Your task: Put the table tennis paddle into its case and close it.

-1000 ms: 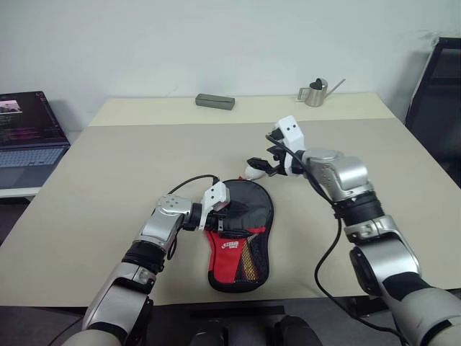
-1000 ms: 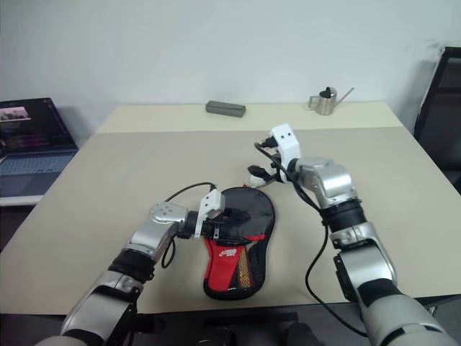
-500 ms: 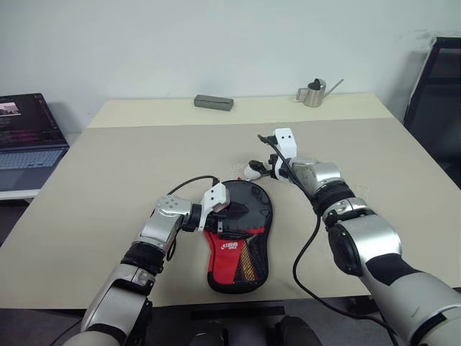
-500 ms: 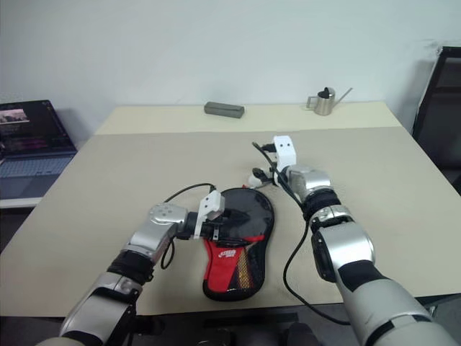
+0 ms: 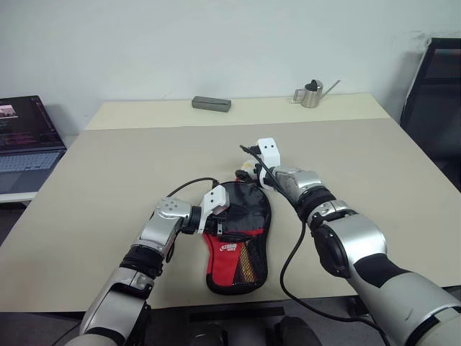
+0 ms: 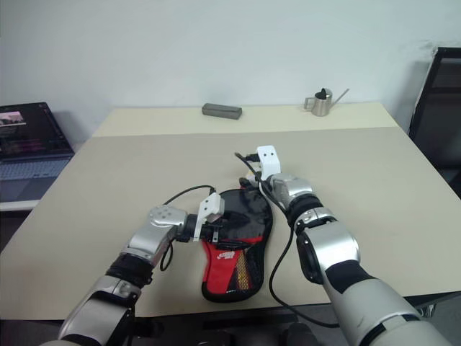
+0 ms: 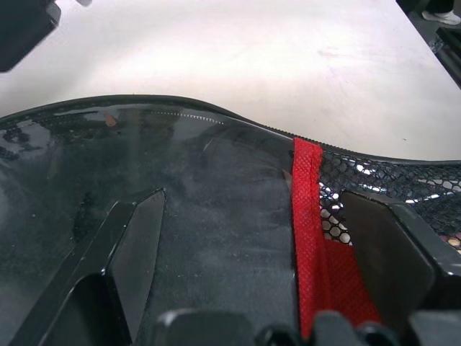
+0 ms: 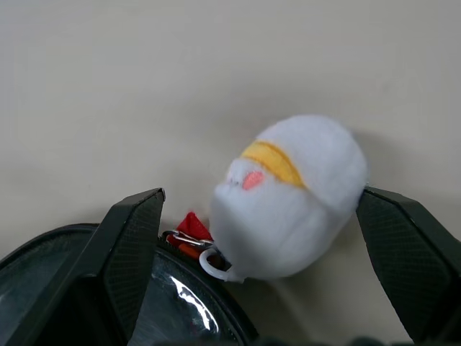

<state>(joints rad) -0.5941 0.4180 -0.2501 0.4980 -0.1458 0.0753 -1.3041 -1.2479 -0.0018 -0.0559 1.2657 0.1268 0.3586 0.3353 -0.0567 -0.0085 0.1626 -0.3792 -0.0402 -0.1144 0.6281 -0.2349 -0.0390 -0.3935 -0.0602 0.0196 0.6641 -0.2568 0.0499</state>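
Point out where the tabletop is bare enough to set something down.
Bare: the table left of the case, and its right side below the watering can. Crowded: around the case, where both hands work.

Both arms are being covered in silver shells with black joint bands; a white block is being carried at each wrist, black cables looping out; fingers are being shown black.
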